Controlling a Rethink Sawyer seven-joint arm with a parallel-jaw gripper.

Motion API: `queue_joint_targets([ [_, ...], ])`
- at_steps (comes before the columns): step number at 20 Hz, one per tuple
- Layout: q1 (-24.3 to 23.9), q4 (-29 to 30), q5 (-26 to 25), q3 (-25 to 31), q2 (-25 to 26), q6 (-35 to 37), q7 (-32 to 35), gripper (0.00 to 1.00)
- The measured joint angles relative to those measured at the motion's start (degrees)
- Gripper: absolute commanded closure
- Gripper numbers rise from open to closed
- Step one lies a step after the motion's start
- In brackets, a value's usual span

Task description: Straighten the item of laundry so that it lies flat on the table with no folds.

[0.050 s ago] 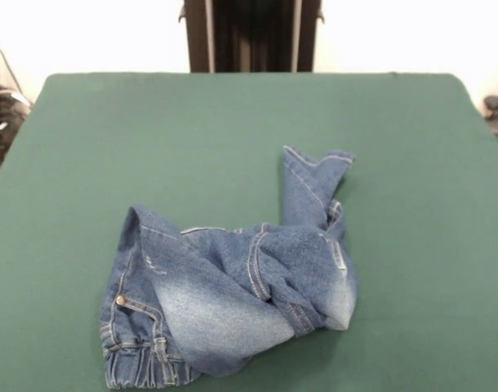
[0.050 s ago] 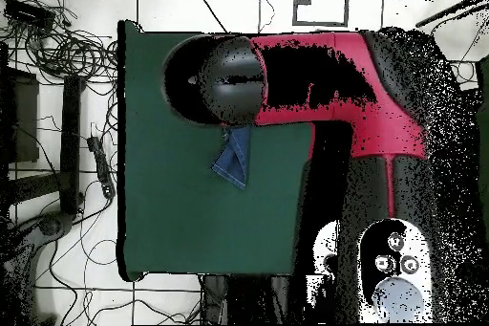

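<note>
Jeans [image 1: 233,298] sit crumpled in the lower centre of the front view, on the green table [image 1: 86,147], nowhere near flat: the body is bunched into a mound, one leg doubled over across the middle with its hem tucked at lower right, the other leg sticking up toward the upper right of the pile, cuff end splayed. Elastic waistband and brass button [image 1: 120,300] are at the lower left, almost at the frame's bottom edge. My read is the folded-over leg is what keeps the heap thick, so that flap needs peeling back first, then the legs drawn out. In the overhead view the red and black arm [image 2: 315,74] reaches across the upper middle of the frame and its round black head covers most of the garment; only a blue wedge of denim [image 2: 233,162] shows below it. Gripper itself isn't visible in either view, so can't tell how the jaws stand or whether they hold anything. No readable brand, label or writing anywhere on the jeans or the table
</note>
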Motion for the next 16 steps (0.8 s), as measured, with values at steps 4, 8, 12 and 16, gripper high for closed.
queue_joint_targets([
  [4, -0.13, 0.33, 0.01, -0.48, 0.39, -0.13, 0.0, 0.0],
  [8, -0.12, 0.52, 0.01, -0.8, 1.31, -1.43, 0.0, 0.0],
  [12, -0.12, 0.92, 0.02, -0.84, 1.78, -3.74, 0.0, 0.0],
  [16, -0.11, 1.32, 0.02, -0.93, 2.25, -5.63, 0.0, 0.0],
])
